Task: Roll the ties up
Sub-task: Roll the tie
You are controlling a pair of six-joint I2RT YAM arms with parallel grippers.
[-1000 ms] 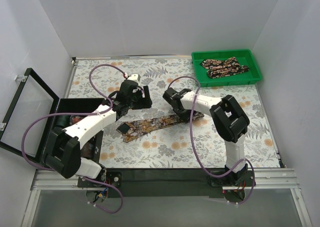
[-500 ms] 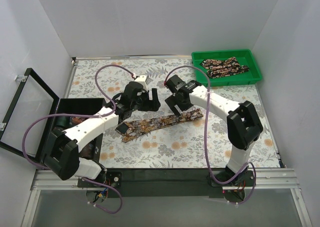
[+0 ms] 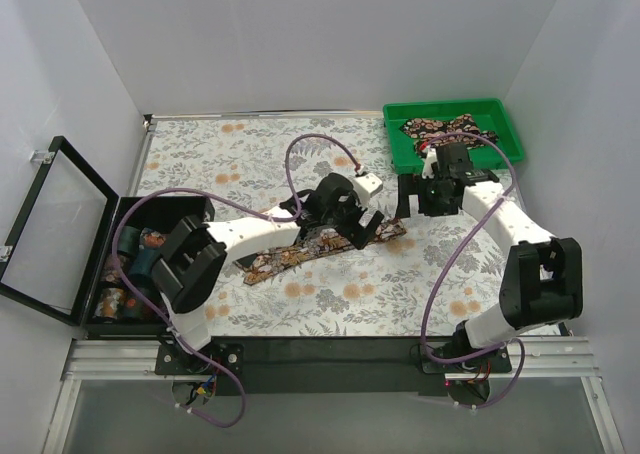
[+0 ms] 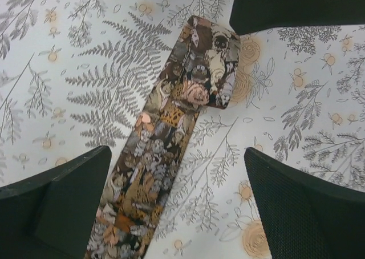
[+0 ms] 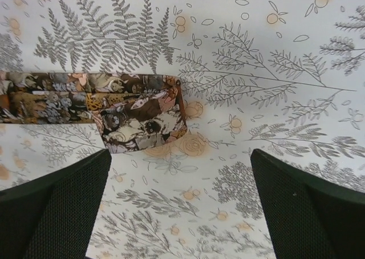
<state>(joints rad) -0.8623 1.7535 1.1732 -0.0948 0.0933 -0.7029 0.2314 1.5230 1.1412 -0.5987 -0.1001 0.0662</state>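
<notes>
One tie (image 3: pixel 285 254) lies flat and unrolled across the fern tablecloth, running from lower left to upper right. My left gripper (image 3: pixel 350 224) hovers open over its right part. In the left wrist view the tie (image 4: pixel 171 133) passes up between the fingers (image 4: pixel 57 207) to a folded end, and nothing is gripped by the left gripper (image 4: pixel 177 173). My right gripper (image 3: pixel 432 199) stands open just right of that end. The right wrist view has the tie's end (image 5: pixel 142 119) ahead and left of the right gripper (image 5: pixel 179 168), with only cloth between the jaws.
A green tray (image 3: pixel 450 164) at the back right holds more ties (image 3: pixel 445 134). An open black box (image 3: pixel 160 209) at the left edge holds rolled ties (image 3: pixel 130 274), its lid (image 3: pixel 55 224) swung out left. A dark shape (image 4: pixel 296 8) fills the left wrist view's top right.
The left arm has swung right along the tie to its right end. The right arm has drawn back to the right, off the tie. Both grippers have opened wider.
</notes>
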